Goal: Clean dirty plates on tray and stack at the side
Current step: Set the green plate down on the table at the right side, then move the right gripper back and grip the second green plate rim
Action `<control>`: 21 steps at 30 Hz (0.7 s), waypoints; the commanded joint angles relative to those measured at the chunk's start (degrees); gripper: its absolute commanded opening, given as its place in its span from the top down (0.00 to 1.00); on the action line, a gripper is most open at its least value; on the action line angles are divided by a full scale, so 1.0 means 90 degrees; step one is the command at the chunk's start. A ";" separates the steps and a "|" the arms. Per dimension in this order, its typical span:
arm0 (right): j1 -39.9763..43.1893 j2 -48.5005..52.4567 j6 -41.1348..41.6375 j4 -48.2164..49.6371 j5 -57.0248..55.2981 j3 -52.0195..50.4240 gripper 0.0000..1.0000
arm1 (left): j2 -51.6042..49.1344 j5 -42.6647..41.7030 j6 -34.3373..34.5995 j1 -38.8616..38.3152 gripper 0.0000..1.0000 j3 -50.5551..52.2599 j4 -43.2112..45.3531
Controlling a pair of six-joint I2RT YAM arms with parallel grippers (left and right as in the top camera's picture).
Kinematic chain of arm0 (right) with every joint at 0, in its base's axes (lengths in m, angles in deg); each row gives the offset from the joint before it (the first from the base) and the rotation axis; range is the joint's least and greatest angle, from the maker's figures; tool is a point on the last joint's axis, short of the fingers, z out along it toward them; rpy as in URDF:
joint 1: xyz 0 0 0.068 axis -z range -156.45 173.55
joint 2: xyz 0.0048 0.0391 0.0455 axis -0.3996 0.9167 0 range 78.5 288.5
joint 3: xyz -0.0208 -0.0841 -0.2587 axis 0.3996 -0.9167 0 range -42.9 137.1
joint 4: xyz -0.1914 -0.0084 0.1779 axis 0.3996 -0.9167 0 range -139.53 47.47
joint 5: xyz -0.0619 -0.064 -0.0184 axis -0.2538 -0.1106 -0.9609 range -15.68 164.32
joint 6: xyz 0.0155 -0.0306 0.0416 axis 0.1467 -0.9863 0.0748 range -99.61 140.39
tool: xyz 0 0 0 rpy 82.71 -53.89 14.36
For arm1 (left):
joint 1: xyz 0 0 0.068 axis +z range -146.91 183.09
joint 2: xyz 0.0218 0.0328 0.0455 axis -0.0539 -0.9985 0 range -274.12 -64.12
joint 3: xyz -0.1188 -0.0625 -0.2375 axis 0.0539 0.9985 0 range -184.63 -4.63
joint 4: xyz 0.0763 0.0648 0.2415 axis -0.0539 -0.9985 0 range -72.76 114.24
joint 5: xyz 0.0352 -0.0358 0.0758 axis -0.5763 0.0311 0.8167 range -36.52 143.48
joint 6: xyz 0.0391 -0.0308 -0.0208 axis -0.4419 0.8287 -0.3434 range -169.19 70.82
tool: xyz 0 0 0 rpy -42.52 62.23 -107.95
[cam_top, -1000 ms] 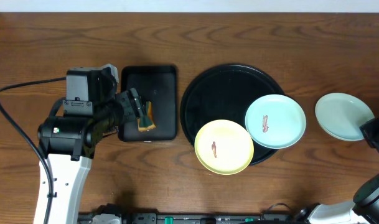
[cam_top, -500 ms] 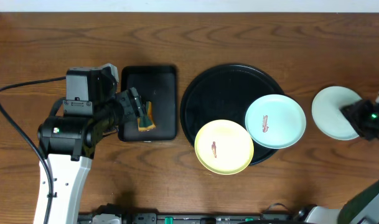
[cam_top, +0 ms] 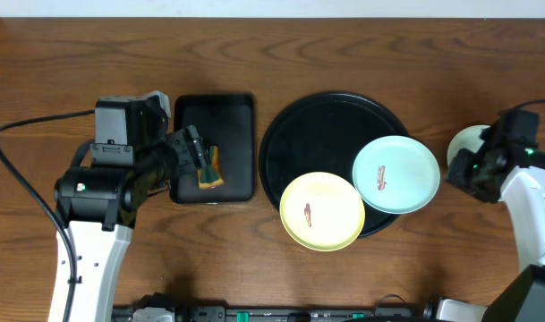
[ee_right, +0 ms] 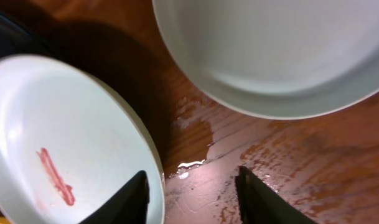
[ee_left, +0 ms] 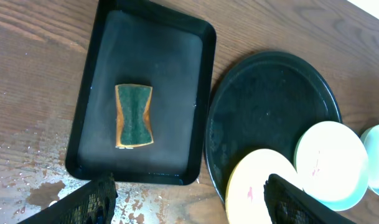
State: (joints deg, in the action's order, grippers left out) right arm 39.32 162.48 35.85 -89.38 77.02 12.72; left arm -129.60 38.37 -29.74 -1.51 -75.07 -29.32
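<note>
The round black tray (cam_top: pixel 326 125) holds a pale yellow plate (cam_top: pixel 322 211) and a mint-green plate (cam_top: pixel 395 174), each with a reddish smear; the yellow one overhangs its front rim, the mint one its right rim. A clean mint plate (cam_top: pixel 463 150) lies on the table to the right, partly hidden by my right arm. My right gripper (cam_top: pixel 469 172) is open and empty, between the clean plate (ee_right: pixel 282 50) and the smeared mint plate (ee_right: pixel 58 137). My left gripper (cam_top: pixel 193 159) is open and empty over the rectangular tray. The left wrist view shows the round tray (ee_left: pixel 270 106) and plates (ee_left: pixel 329 162).
A small rectangular black tray (cam_top: pixel 214 148) left of the round tray holds a green-and-yellow sponge (cam_top: pixel 208 167), also in the left wrist view (ee_left: pixel 134 116). Water wets the wood near the right gripper (ee_right: pixel 195 134) and by the rectangular tray (ee_left: pixel 40 186).
My right arm has moved left from the table's right edge over the clean mint plate, toward the smeared mint plate. The left arm has not moved.
</note>
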 commanded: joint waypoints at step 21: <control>-0.0716 0.0029 -0.0032 0.1649 0.1542 0.0216 0.99 | -0.0311 -0.0039 -0.0041 0.0022 0.23 -0.0117 0.0015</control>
State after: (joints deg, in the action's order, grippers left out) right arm 35.87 162.57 35.28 -74.74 86.64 8.87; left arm -132.29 38.37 -29.74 -1.51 -75.07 -29.29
